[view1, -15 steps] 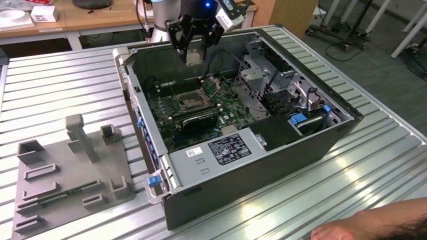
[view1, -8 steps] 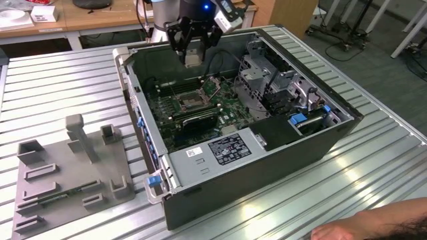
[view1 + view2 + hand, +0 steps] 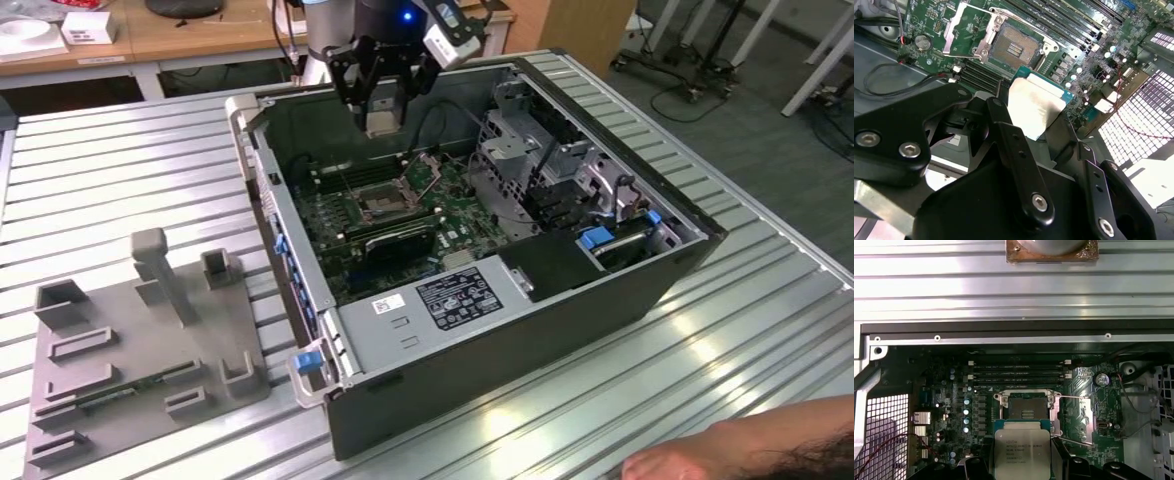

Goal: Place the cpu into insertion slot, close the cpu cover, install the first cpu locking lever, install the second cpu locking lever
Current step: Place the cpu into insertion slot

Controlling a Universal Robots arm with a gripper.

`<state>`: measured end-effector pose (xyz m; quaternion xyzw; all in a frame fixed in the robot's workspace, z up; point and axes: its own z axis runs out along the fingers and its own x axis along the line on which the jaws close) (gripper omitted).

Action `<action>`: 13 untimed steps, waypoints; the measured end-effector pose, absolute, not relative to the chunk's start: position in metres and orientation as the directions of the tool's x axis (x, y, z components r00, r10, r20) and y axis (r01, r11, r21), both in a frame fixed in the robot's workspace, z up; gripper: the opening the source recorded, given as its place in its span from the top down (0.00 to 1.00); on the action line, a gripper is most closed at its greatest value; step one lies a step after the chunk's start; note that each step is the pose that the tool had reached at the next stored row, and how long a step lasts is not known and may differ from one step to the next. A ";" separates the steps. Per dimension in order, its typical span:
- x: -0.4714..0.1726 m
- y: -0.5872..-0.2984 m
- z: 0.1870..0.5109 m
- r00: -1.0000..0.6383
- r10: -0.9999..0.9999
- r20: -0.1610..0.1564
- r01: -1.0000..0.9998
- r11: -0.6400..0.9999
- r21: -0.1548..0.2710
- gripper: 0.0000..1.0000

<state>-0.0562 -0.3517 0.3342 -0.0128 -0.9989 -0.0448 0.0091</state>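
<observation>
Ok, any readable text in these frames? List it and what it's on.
cpu, held in the gripper: several lines of print on its metal face, too small to read.
power supply label: dense print, too blurred to read.
white sticker beside that label: unreadable.
motherboard: tiny markings, unreadable.
Nothing here is legible.

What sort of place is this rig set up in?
Probably a robotics lab or workshop: an open computer case lies on a ribbed metal table, a grey parts fixture sits beside it, and wooden desks stand behind. The gripper holds the cpu over the motherboard.
</observation>
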 end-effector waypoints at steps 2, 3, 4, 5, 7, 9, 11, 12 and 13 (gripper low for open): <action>-0.057 -0.352 0.334 -1.000 0.025 0.019 0.026 0.996 0.089 0.46; -0.057 -0.352 0.334 -1.000 0.025 0.019 0.026 0.996 0.089 0.46; -0.057 -0.352 0.334 -1.000 0.025 0.019 0.027 0.996 0.089 0.46; -0.057 -0.352 0.334 -1.000 0.025 0.019 0.027 0.996 0.089 0.46; -0.058 -0.352 0.333 -1.000 0.025 0.019 0.026 0.996 0.089 0.46; -0.060 -0.352 0.333 -1.000 0.025 0.019 0.026 0.996 0.089 0.46; -0.062 -0.352 0.332 -1.000 0.025 0.019 0.026 0.996 0.089 0.46; -0.063 -0.352 0.332 -1.000 0.025 0.019 0.026 0.996 0.089 0.46; -0.063 -0.352 0.332 -1.000 0.025 0.019 0.026 0.996 0.089 0.46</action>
